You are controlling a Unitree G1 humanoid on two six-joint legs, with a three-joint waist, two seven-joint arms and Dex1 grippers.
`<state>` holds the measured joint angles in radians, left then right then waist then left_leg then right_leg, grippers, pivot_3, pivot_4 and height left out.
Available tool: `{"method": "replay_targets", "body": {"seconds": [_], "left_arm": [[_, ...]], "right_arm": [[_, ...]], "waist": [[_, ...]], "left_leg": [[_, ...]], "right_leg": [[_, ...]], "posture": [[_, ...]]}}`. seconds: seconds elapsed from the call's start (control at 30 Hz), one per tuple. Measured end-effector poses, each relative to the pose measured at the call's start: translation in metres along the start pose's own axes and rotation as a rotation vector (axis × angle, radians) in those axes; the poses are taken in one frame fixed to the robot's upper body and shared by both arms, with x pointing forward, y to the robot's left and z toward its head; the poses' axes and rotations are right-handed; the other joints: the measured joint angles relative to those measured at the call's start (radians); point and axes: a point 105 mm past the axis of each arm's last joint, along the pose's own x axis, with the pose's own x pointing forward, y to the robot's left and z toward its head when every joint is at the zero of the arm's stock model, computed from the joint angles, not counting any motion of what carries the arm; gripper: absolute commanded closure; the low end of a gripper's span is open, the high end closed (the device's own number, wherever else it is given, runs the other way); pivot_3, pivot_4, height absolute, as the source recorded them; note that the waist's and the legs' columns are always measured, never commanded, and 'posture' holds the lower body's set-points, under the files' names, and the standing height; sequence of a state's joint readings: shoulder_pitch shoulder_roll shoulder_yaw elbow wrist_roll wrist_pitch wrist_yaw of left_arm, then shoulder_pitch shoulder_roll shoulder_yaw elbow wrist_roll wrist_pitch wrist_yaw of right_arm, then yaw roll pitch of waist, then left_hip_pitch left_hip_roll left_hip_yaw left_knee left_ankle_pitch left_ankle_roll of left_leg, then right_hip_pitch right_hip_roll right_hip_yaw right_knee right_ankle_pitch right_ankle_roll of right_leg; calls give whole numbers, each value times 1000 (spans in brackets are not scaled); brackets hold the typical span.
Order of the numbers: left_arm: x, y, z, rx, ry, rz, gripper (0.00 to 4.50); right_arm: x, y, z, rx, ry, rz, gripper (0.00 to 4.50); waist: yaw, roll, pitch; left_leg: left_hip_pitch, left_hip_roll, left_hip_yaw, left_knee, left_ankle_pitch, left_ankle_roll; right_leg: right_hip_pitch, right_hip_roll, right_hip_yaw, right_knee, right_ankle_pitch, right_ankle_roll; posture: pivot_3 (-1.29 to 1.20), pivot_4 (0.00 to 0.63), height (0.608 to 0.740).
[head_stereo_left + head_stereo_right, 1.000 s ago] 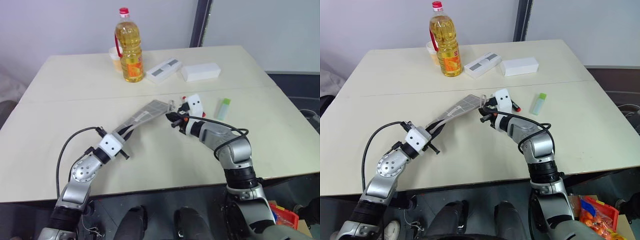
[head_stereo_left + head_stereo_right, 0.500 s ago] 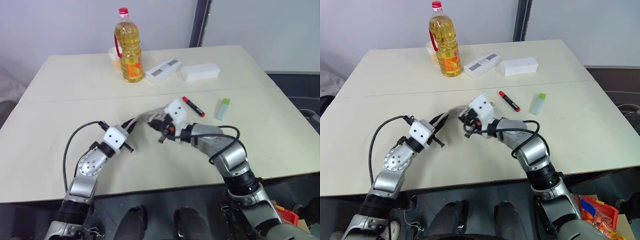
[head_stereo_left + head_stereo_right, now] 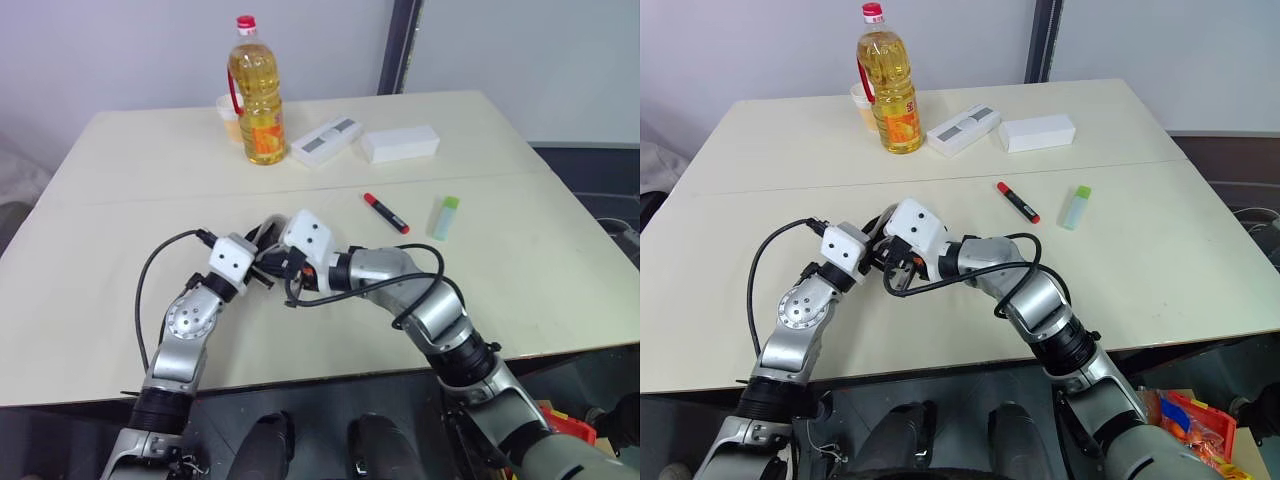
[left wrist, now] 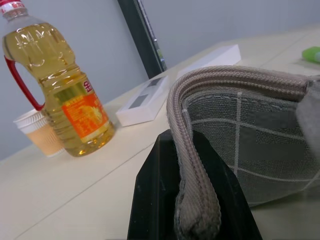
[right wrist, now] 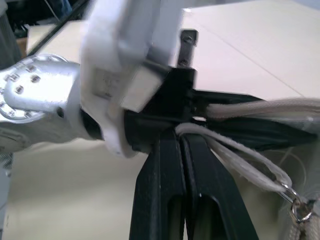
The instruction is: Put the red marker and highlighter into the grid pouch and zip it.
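Two grippers meet: left gripper (image 4: 192, 200) clamps the grid pouch (image 4: 240, 145) edge; right gripper (image 5: 182, 165), touching it, pinches the pull loop (image 5: 245, 165); red marker (image 3: 385, 213) lies well beyond.

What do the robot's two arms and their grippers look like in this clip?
Both arms are silver-grey metal with round, bolted joints and black bands. Each wrist carries a white block, and black cables loop alongside. The left gripper and right gripper each have two flat black fingers.
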<state>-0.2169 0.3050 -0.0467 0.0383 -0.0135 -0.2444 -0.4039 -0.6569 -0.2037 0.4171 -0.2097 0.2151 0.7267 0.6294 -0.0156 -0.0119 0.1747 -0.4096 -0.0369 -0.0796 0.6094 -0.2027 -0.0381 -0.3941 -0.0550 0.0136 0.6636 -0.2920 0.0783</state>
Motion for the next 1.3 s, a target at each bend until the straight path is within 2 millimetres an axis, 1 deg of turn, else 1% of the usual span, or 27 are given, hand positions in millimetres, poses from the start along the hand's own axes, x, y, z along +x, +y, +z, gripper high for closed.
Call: {"method": "replay_targets", "body": {"seconds": [0.1, 0.23, 0.37, 0.5, 0.6, 0.67, 0.77, 0.87, 0.93, 1.0, 1.13, 1.2, 1.3], "left_arm": [[-7, -4, 2, 0, -2, -36, 4500], [-21, -5, 6, 34, 11, -123, 4500], [-23, -8, 7, 38, 18, -173, 4500], [-21, -11, 7, 40, 23, -201, 4500], [-17, -16, 8, 22, 19, -217, 4500], [-15, -21, 7, 2, 18, -228, 4500], [-12, -27, 8, -28, 15, -236, 4500], [-11, -28, 9, -66, 13, -231, 4500], [-11, -26, 10, -79, 12, -222, 4500], [-12, -20, 11, -79, 11, -193, 4500], [-16, 5, 11, -66, 22, -82, 4500], [-19, 12, 11, -61, 27, -42, 4500], [-19, 14, 10, -56, 33, -19, 4500]], "right_arm": [[-7, -12, -1, -14, 12, -53, 4482], [-24, -34, -4, -15, 25, -143, 4482], [-27, -37, -5, -21, 35, -155, 4482], [-30, -39, -7, -22, 43, -162, 4482], [-33, -42, -7, -2, 47, -165, 4482], [-35, -40, -6, -3, 54, -150, 4482], [-38, -33, -5, -6, 49, -112, 4482], [-40, -19, -2, -22, 36, -44, 4482], [-41, -17, 1, -36, 33, -38, 4482], [-43, -20, 0, -40, 37, -51, 4482], [-52, -34, 0, -48, 41, -99, 4482], [-56, -40, 1, -46, 36, -120, 3900], [-59, -46, 3, -40, 33, -136, 2572]], "waist": [[2, 0, 0], [2, 0, 0], [0, 0, 0], [1, 0, 0], [4, 0, 0], [6, 0, 0], [5, 0, 0], [3, 0, 0], [3, 0, 0], [3, 0, 0], [3, 0, 0], [4, 0, 0], [4, 0, 0]], "left_leg": [[0, 0, 0, 0, 0, 0], [0, 0, 0, 0, 0, 0], [0, 0, 0, -1, 0, 0], [0, 0, 0, 0, 0, 0], [0, 0, 0, 0, 0, 0], [0, -1, 0, 0, 0, 0], [-1, -1, 0, 0, 0, 0], [-1, 0, 0, 0, 0, 0], [-1, 0, 0, 0, 0, 0], [-1, 0, 0, 0, 0, 0], [-1, 0, 0, 0, 0, 0], [-1, 0, 0, 0, 0, 0], [-1, 0, 0, 0, 0, 0]], "right_leg": [[0, 0, 0, 0, 0, 0], [0, -1, 0, -1, 0, -1], [0, -1, 0, -1, 0, -1], [0, -1, 0, -1, 0, -1], [1, -1, 0, -1, 0, -1], [1, -2, 0, -1, 0, -1], [1, -2, 0, -1, 0, 0], [1, -2, 0, -1, 0, 0], [0, -2, -1, -1, 0, 0], [0, -2, -1, -1, 0, 0], [0, -2, -1, -1, 0, 0], [0, -2, -1, -2, 0, 0], [0, -2, -1, -2, 0, 0]], "posture": [[0, 150, 740], [0, 150, 740], [0, 150, 740], [0, 150, 740], [0, 150, 740], [0, 150, 740], [0, 150, 740], [0, 150, 740], [0, 150, 740], [0, 150, 740], [0, 150, 740], [0, 150, 740], [0, 150, 740]]}}
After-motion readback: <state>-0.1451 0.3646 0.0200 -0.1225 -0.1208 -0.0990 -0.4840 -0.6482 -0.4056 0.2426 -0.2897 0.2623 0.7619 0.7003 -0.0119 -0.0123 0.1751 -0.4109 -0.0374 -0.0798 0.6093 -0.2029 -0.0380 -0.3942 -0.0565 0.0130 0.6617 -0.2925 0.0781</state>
